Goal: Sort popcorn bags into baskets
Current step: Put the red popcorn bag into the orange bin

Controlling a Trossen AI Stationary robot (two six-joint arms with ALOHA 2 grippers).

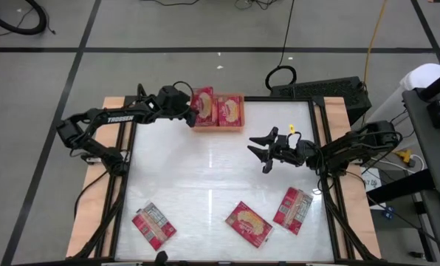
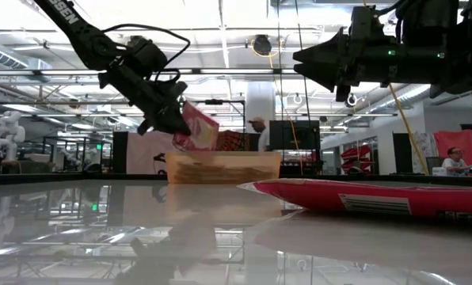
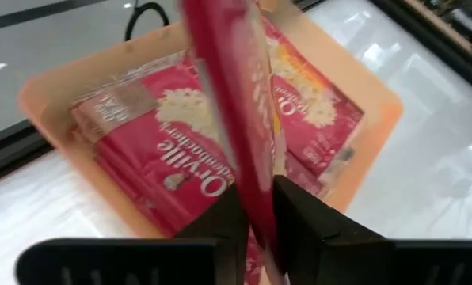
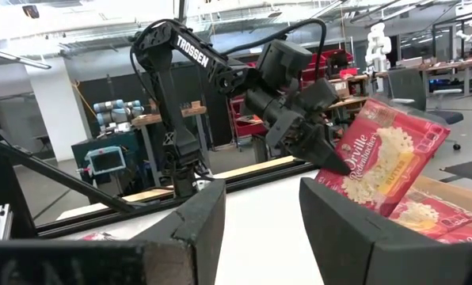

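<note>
My left gripper (image 1: 193, 114) is shut on a red popcorn bag (image 1: 203, 102) over the left half of the orange tray (image 1: 238, 129) at the table's far edge. In the left wrist view the bag (image 3: 236, 103) stands edge-on above the bags (image 3: 165, 134) that lie flat in the tray (image 3: 371, 103). My right gripper (image 1: 263, 148) hangs open above the table's right middle and touches nothing. Three more bags lie flat near the table's near edge: one left (image 1: 153, 225), one in the middle (image 1: 248, 224), one right (image 1: 294, 209). My left gripper pinches the bag between its two fingers (image 3: 220, 229) at one edge (image 3: 256, 190), coming from the table's left and slanting down. The bag is on edge and tilted (image 4: 378, 154), above the tray. Whether its lower edge touches the bags below, I cannot tell.
The tray (image 2: 224, 168) sits against the far rim of the glossy white table. Dark rails run along the table's left and right sides (image 1: 320, 148). One flat bag (image 2: 378, 198) lies close in front of the low camera. A person (image 2: 456, 161) sits far off in the room.
</note>
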